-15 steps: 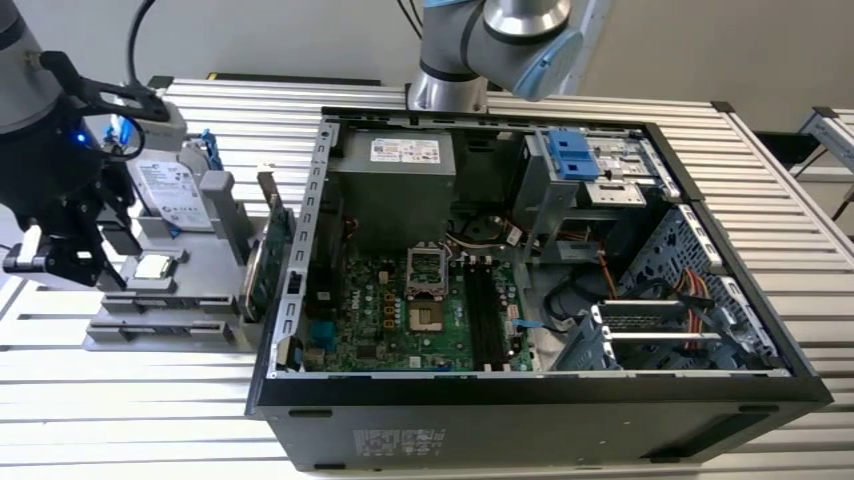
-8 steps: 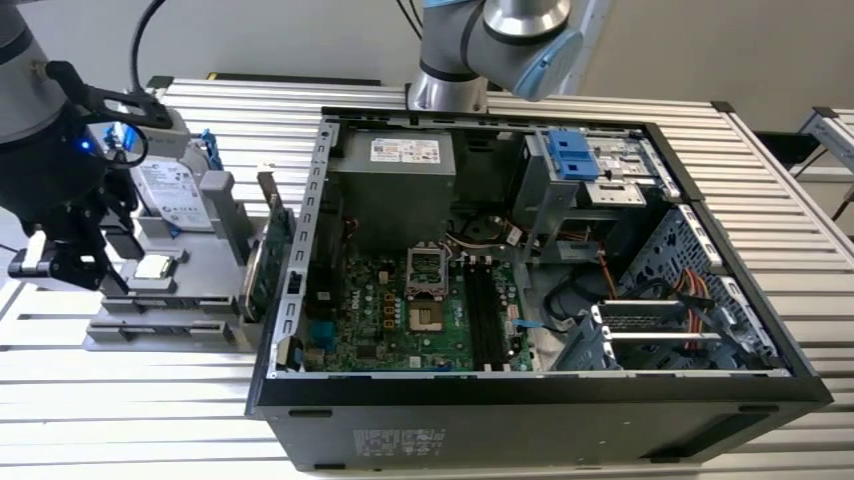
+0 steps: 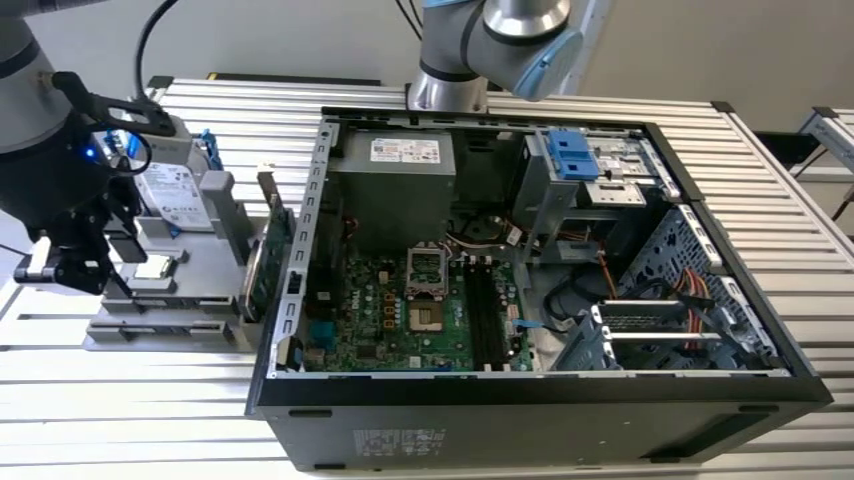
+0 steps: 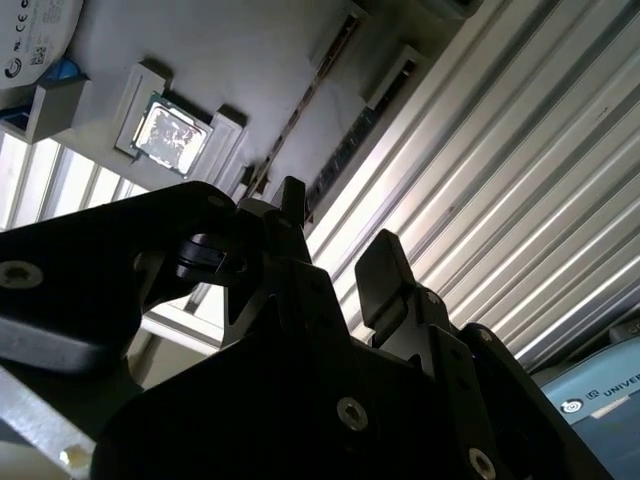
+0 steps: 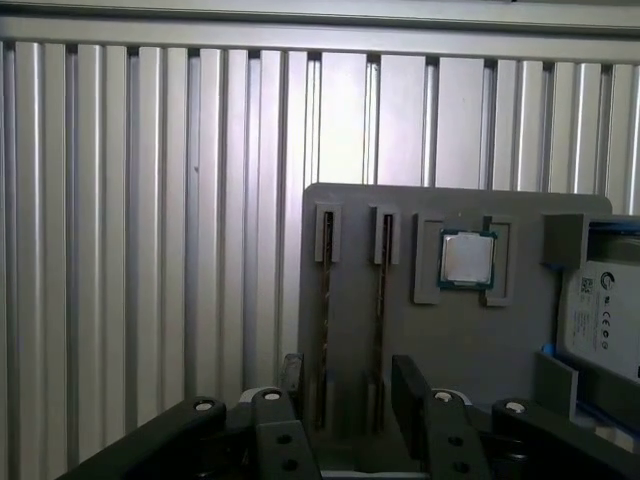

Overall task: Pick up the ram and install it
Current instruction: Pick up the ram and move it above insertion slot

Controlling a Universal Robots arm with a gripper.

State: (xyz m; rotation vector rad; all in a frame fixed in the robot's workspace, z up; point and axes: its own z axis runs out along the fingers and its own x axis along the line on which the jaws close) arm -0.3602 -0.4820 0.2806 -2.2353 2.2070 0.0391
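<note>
the gripper hangs over the grey holder, its fingers spread and holding nothing. the ram stands on edge in a slot of the holder, untouched. a second thin stick stands in the slot just beside it. in the first wrist view both slots run between the two fingers. a square chip lies in a pocket of the holder beside the slots, and a hard drive sits on the holder beyond the chip. the open computer case stands just beside the holder, on the exterior view's right.
</note>
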